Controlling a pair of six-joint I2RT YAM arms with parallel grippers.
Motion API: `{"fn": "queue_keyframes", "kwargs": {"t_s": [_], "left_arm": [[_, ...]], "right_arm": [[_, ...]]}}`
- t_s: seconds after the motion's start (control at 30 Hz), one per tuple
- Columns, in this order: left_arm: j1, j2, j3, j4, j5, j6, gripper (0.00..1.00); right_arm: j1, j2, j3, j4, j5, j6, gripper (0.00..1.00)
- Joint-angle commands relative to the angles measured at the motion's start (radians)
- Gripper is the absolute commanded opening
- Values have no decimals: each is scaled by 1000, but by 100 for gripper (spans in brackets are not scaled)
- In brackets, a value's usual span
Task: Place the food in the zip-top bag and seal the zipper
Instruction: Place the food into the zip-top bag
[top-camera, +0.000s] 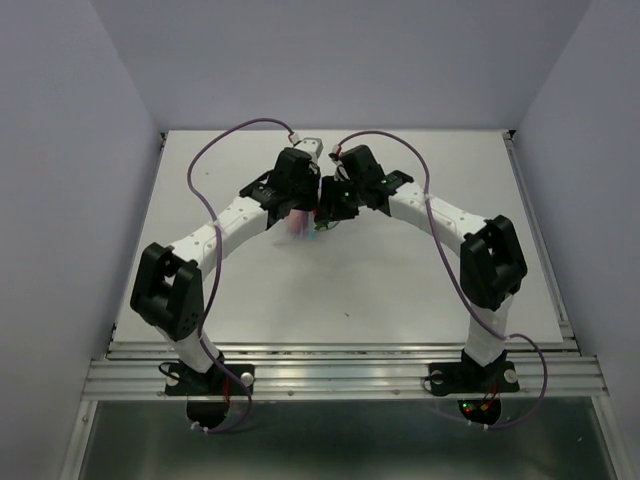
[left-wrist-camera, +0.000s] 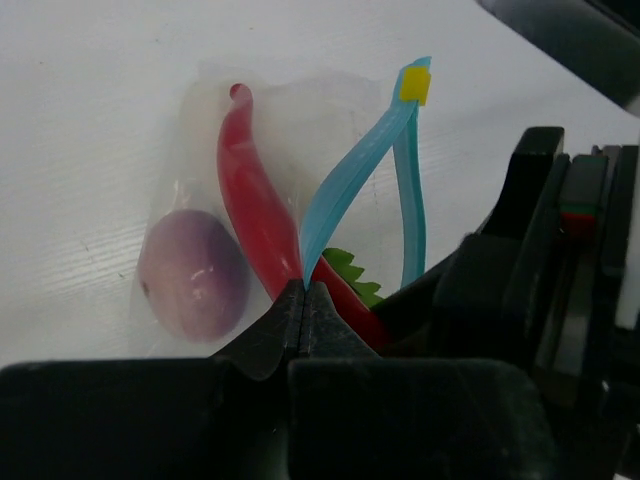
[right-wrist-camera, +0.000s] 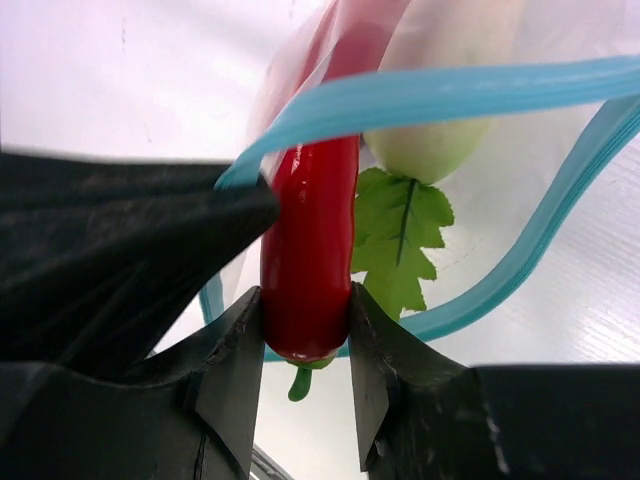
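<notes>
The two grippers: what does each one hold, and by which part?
Left gripper pinches the zipper strip; right gripper clamps the chili near its stem end.

A robot test cell in a laboratory.
A plain white table (top-camera: 400, 290) is closed in by pale bare walls (top-camera: 60, 150) on three sides. The left arm (top-camera: 215, 238) and right arm (top-camera: 447, 222) are bolted to an aluminium rail (top-camera: 340, 377), and purple cables (top-camera: 240, 125) hang loose over them.

White vegetable (right-wrist-camera: 430, 145) partly beyond top edge; end of chili (left-wrist-camera: 252, 200) behind left end effector (left-wrist-camera: 305, 292).
</notes>
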Motion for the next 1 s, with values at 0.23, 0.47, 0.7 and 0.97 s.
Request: {"fn": "queue_keyframes", "kwargs": {"t_s": [0.23, 0.47, 0.7, 0.97], "left_arm": [[-21, -33, 17, 43, 80, -7, 0], [-21, -1, 64, 32, 68, -25, 0], [-19, 23, 93, 20, 42, -64, 0], [-16, 54, 135, -6, 36, -80, 0]], "right_arm": [[-17, 49, 80, 11, 103, 174, 32], [-17, 9, 28, 48, 105, 173, 55], [-17, -69, -41, 78, 125, 162, 72], [-17, -198, -73, 91, 172, 130, 73]]}}
